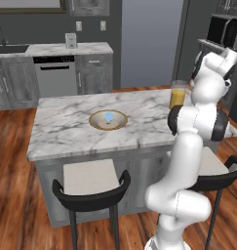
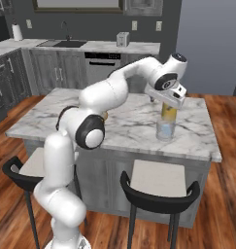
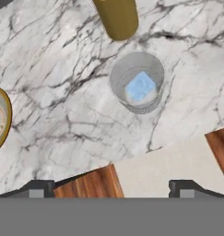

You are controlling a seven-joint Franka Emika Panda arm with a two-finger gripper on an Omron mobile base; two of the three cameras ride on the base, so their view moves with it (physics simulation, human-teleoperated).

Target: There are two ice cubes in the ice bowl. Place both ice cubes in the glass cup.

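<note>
One ice cube (image 3: 141, 86) inside glass cup (image 3: 137, 82), another (image 1: 108, 116) in ice bowl (image 1: 96, 123); gripper (image 3: 111, 189) spread wide, empty

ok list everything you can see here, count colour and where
ice cubes: two, pale blue; one in the glass cup, one in the ice bowl
glass cup: one, clear, on the island's right part
ice bowl: one, tan with golden-brown rim, mid island
tall glass: one, orange liquid, beside the cup
island counter: one, white-grey marble
stools: two, black frames, beige seats, at the island's near side
dishwasher: one, grey, back wall
gripper: one, dark jaws apart, empty, above the cup
</note>
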